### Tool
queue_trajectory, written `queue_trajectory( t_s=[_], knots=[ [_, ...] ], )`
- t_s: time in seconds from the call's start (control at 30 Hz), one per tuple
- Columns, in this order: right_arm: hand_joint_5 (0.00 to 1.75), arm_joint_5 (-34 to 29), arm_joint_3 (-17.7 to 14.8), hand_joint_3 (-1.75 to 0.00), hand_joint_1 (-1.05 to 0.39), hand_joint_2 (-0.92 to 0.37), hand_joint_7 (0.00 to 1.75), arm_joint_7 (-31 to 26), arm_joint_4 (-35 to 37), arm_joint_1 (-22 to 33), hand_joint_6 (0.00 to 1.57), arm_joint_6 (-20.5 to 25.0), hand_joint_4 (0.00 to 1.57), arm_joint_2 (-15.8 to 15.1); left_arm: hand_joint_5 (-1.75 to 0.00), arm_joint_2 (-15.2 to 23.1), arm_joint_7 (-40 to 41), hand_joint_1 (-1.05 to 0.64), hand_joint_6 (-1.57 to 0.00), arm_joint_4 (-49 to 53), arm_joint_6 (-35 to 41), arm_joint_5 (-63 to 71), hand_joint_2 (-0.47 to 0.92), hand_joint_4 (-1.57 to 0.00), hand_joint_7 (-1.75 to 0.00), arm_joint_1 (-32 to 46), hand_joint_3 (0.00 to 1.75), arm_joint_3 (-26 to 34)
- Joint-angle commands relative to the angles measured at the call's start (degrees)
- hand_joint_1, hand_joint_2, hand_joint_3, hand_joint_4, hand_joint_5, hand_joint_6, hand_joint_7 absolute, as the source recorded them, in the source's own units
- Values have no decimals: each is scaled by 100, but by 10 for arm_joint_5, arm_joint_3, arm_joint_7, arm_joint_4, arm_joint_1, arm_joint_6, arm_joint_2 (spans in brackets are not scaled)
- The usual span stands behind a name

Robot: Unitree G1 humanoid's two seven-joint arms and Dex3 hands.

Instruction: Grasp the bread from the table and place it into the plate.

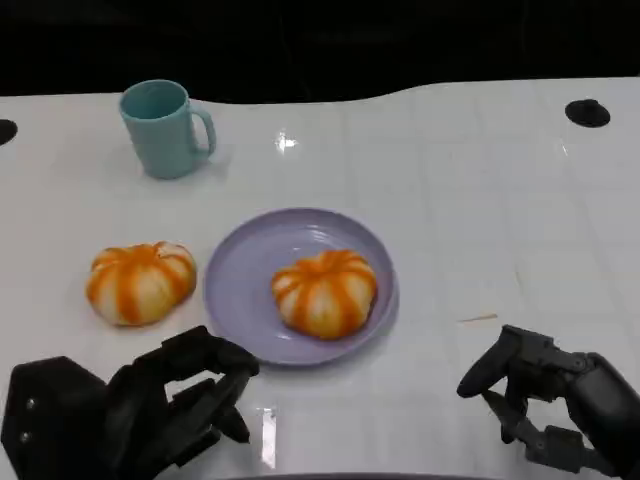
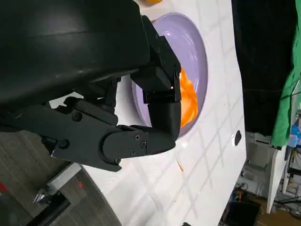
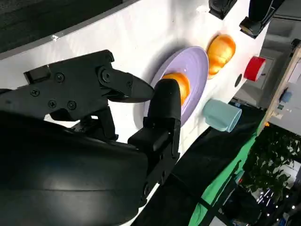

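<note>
- Curling loosely at the lower left of the head view, the left hand (image 1: 170, 405) is black, hard-shelled, fingers bent inward and closed, holding nothing.
- At the lower right, the right hand (image 1: 545, 400) hangs likewise, fingers closed and bare.
- Above and between them sits a round, smooth lilac plate (image 1: 240, 290) carrying a ribbed orange-and-cream bread (image 1: 325, 292).
- A second, matching bun (image 1: 141, 282) lies on the glossy white counter (image 1: 480, 220), just left of the plate, above the left hand.
- A teal mug (image 1: 165, 128) stands at the upper left.
</note>
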Motion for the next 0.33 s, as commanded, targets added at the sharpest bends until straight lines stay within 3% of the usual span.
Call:
queue_trajectory(
  t_s=[0.03, 0.33],
  knots=[
    [175, 2, -1, -69, -27, -78, 144, -4, 9, -8, 62, -15, 72, 1, -175, 11, -6, -41, -62, 7, -9, 1, 92, -61, -130, -4, 46, 4],
    [175, -5, 0, -72, -26, -76, 145, -6, 15, -12, 61, -22, 72, 0, -175, 11, -6, -41, -63, 11, -10, -2, 92, -61, -130, -7, 46, 6]
  ],
)
